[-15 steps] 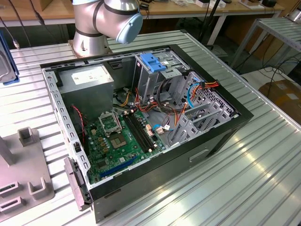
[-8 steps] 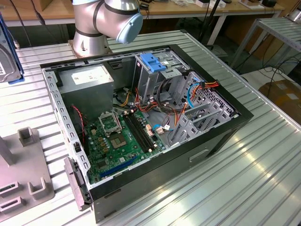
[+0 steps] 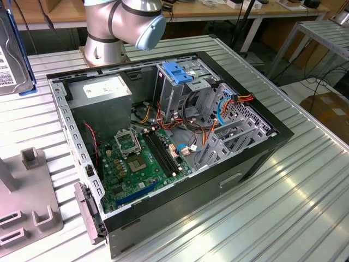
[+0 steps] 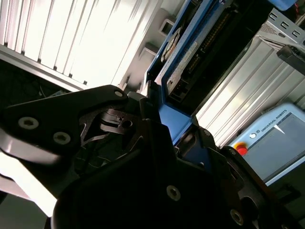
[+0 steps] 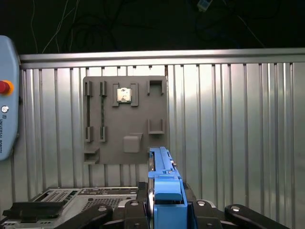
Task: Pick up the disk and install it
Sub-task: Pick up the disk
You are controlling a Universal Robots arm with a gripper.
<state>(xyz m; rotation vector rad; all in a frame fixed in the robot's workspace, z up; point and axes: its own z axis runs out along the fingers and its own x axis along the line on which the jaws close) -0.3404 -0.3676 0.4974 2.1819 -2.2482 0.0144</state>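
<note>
Jaws seemingly clamped on disk (image 5: 164,191); white label (image 3: 4,68) print unreadable.

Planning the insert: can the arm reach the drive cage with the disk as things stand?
Probably yes. The case lies open and nothing covers the cage. The gripper holds the disk off the case, at the exterior view's left. Cables beside the cage could snag.
</note>
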